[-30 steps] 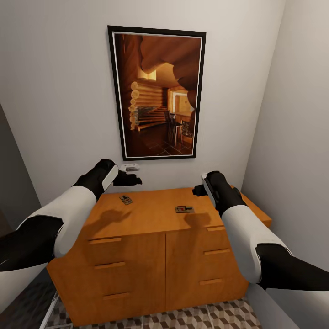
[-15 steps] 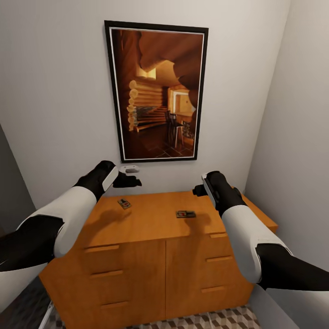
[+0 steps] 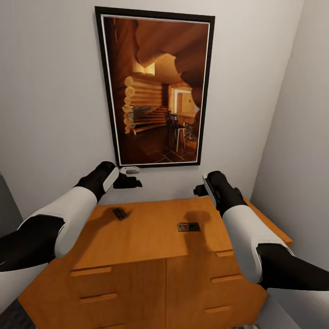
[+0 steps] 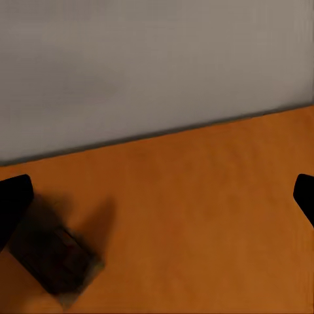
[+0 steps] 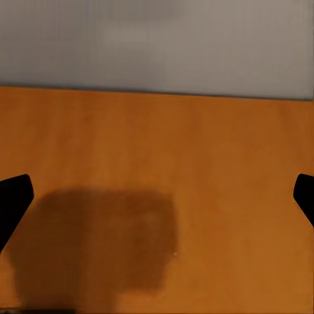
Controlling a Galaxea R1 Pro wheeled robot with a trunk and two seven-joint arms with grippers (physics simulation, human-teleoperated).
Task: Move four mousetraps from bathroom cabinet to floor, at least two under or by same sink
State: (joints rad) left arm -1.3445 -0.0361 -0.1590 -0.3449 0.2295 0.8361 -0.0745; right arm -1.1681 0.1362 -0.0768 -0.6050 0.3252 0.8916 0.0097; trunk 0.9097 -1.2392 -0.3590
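Head view: approach step, both black grippers, left (image 3: pixel 130 182) and right (image 3: pixel 199 190), spread wide and empty over orange-brown wooden cabinet (image 3: pixel 155 237); next, lower onto a small flat tan mousetrap (image 3: pixel 188 226).

The orange-brown wooden cabinet (image 3: pixel 151 246) stood against the pale wall, its smooth flat top carrying two mousetraps. One mousetrap (image 3: pixel 120 213) lay toward the left rear of the top, turned at an angle and shaded. The other mousetrap (image 3: pixel 188 226) lay right of centre, roughly square to the front edge. The two were well apart. In the left wrist view, a dark blurred rectangle (image 4: pixel 55 265) on the wood was probably the shaded trap.
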